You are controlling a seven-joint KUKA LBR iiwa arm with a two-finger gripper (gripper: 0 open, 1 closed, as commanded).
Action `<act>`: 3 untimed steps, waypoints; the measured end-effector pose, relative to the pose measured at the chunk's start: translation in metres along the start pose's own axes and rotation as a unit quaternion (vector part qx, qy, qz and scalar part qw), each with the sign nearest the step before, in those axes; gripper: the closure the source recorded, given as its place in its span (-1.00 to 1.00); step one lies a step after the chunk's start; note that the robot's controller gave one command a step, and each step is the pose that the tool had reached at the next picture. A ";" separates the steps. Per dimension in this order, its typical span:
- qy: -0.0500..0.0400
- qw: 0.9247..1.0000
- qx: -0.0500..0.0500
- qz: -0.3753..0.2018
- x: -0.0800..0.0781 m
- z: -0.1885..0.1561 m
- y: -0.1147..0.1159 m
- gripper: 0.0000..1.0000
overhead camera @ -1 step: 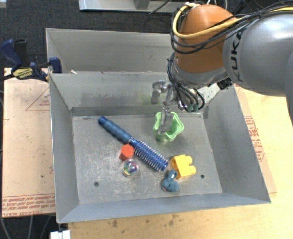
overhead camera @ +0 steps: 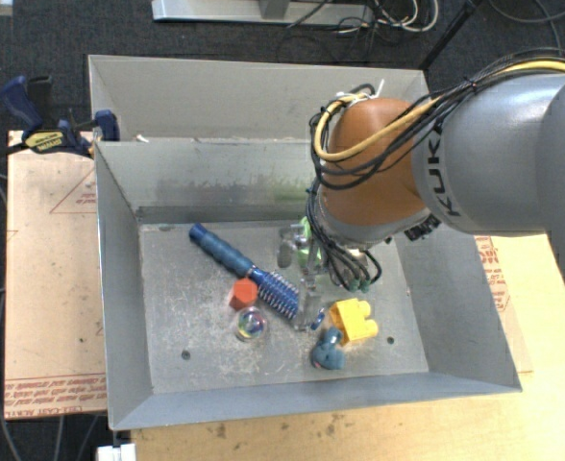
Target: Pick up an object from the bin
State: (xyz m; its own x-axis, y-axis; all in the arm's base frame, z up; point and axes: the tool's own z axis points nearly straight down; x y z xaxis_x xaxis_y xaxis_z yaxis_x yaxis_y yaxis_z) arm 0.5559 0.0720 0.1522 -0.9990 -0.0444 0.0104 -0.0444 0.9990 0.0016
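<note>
Orange cover (overhead camera: 369,166) on the arm's wrist, wound with yellow and black cables, stands highest, above the right half of the bin (overhead camera: 119,257). Below it the gripper (overhead camera: 309,301) hangs low over the bin floor, just right of the bristle end of the brush (overhead camera: 249,267). I cannot tell whether it is open or closed, or whether it has hold of anything.

The brush is blue and lies flat and slantwise, handle to the upper left, bristle head to the lower right. Right of the brush head, just past the gripper, sits a yellow block (overhead camera: 353,319) with studs. Below that block, farther from the brush, lies a small blue piece (overhead camera: 328,351). A red block (overhead camera: 244,293) sits against the brush's lower side, where handle meets head. A clear marble (overhead camera: 250,327) lies just below the red block, near the brush head.
</note>
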 end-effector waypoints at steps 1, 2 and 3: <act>-0.002 1.000 0.000 0.025 -0.021 0.086 -0.010 -1.00; -0.005 1.000 0.000 0.025 -0.022 0.083 -0.010 1.00; -0.011 1.000 0.000 0.002 -0.051 -0.044 0.017 1.00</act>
State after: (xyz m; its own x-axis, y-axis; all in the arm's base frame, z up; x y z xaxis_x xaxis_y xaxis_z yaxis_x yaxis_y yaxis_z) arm 0.6061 0.0908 0.1955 -0.9991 -0.0408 -0.0108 -0.0408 0.9992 0.0020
